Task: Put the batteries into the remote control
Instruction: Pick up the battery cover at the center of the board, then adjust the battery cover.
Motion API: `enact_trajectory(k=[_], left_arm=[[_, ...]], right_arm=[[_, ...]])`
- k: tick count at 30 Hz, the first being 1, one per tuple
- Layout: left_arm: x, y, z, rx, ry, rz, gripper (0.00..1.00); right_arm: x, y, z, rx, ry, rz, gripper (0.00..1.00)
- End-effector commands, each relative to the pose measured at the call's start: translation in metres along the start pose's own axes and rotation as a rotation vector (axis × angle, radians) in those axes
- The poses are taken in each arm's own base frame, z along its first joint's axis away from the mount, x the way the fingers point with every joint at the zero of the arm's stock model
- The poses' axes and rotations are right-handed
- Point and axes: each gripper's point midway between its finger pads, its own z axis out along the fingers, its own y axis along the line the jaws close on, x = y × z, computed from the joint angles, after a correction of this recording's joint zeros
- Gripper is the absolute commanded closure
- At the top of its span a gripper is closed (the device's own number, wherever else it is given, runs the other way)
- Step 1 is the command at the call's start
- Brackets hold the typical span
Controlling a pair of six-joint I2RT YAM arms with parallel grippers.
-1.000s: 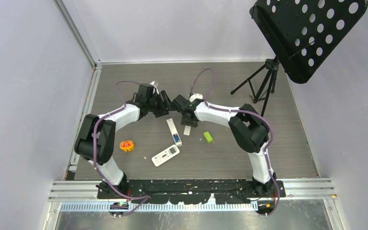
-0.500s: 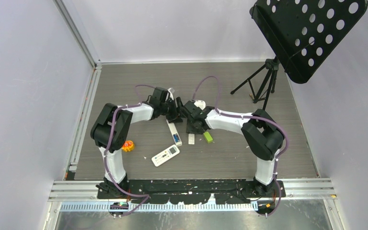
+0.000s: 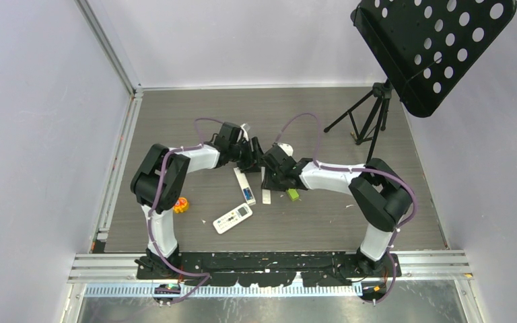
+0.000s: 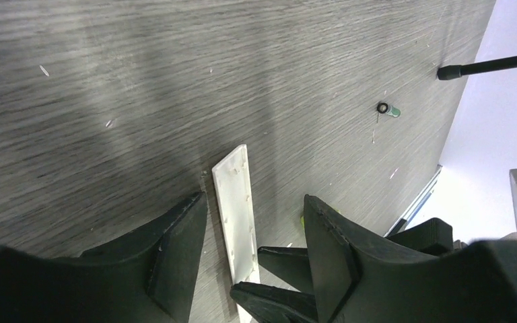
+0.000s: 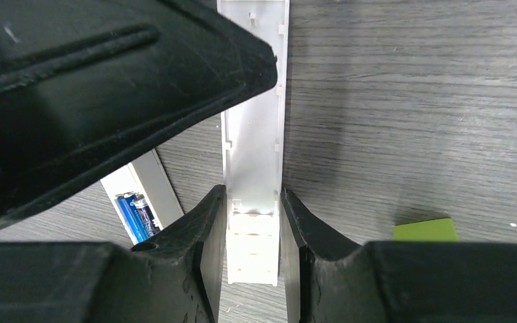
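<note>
Two grippers nose to nose, right gripper (image 5: pixel 252 195) clamped on both long edges of a white battery cover (image 5: pixel 254 134), left gripper (image 4: pixel 252 202) spread wide and empty over the cover's other end, blue battery (image 5: pixel 134 215) seated in the open remote control (image 3: pixel 244 182) just beside, dark battery (image 4: pixel 385 109) seated right next to the blue one.

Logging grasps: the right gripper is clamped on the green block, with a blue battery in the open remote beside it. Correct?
No. In the right wrist view the right gripper is clamped on the white cover strip; the green block lies apart, untouched. The blue battery is in the open remote beside it.
</note>
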Motion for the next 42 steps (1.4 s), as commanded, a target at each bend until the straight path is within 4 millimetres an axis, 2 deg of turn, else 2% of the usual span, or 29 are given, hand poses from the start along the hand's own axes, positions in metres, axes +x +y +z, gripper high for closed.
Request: enact_trajectory(k=[1,6,10,13,15,17,18,22,24,27,32,36,40,42], left_arm=[[0.017,0.016,0.005,-0.077,0.049,0.000,0.45],[0.026,0.017,0.008,-0.082,0.071,0.004,0.51],[0.031,0.019,0.011,-0.092,0.087,0.010,0.54],[0.031,0.020,0.012,-0.097,0.090,0.012,0.70],[0.028,0.018,0.009,-0.102,0.078,0.024,0.87],[0.023,0.015,0.005,-0.105,0.065,0.042,1.00],[0.021,0.012,0.003,-0.105,0.061,0.052,1.00],[0.004,-0.010,-0.011,-0.066,0.010,0.117,1.00],[-0.005,-0.025,-0.021,-0.026,-0.012,0.152,1.00],[-0.017,-0.058,-0.039,0.093,-0.014,0.224,1.00],[-0.021,-0.114,-0.077,0.323,0.023,0.305,1.00],[-0.019,-0.151,-0.119,0.399,0.011,0.363,1.00],[-0.015,-0.183,-0.160,0.483,-0.036,0.432,1.00],[-0.008,-0.199,-0.178,0.551,-0.029,0.457,1.00]], right_arm=[[-0.022,0.017,-0.009,-0.110,-0.093,0.039,0.75],[-0.023,0.018,-0.006,-0.151,-0.118,0.040,0.75],[-0.028,0.028,-0.006,-0.217,-0.149,0.026,0.75],[-0.027,0.027,-0.004,-0.210,-0.139,0.018,0.74],[-0.028,0.022,-0.004,-0.188,-0.137,0.014,0.69],[-0.031,0.018,-0.010,-0.165,-0.151,0.009,0.56],[-0.035,0.018,-0.015,-0.166,-0.162,0.003,0.49],[-0.035,0.017,-0.043,-0.177,-0.151,-0.035,0.28],[-0.041,0.021,-0.063,-0.205,-0.169,-0.038,0.24],[-0.050,0.025,-0.094,-0.261,-0.207,-0.030,0.21],[-0.063,0.035,-0.141,-0.379,-0.286,-0.025,0.21],[-0.069,0.039,-0.177,-0.451,-0.344,0.020,0.36],[-0.068,0.049,-0.213,-0.598,-0.394,0.036,0.40],[-0.065,0.053,-0.223,-0.648,-0.407,0.006,0.40]])
